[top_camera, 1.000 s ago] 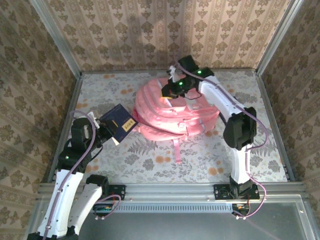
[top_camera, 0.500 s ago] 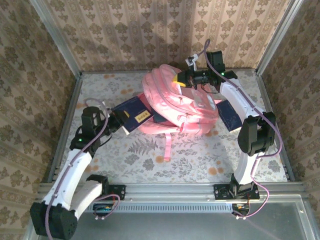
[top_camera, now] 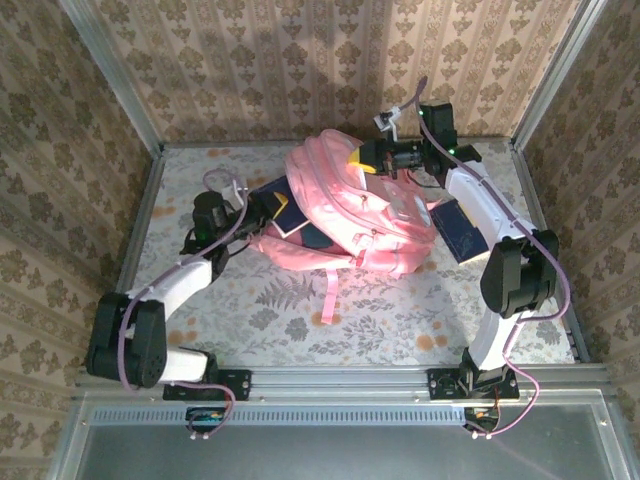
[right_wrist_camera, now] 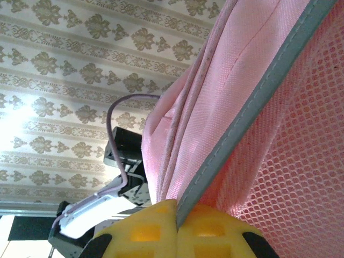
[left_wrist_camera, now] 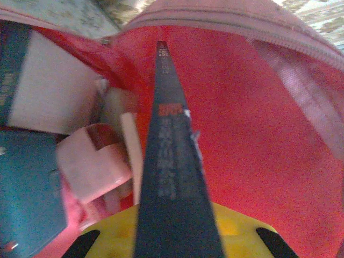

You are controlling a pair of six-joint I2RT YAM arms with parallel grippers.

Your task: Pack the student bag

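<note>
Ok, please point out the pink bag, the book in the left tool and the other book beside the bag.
student bag (top_camera: pixel 375 212), top external view, on its pink front panel.
held book (left_wrist_camera: pixel 173 177), left wrist view, on its dark narrow edge.
second book (top_camera: pixel 457 235), top external view, on its blue cover.

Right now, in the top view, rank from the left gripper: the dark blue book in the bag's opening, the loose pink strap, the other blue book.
1. Dark blue book: held in the left gripper, inside the student bag's left opening.
2. Loose pink strap: on the table at the bag's near side.
3. Other blue book: on the table by the bag's right side, farthest.
</note>
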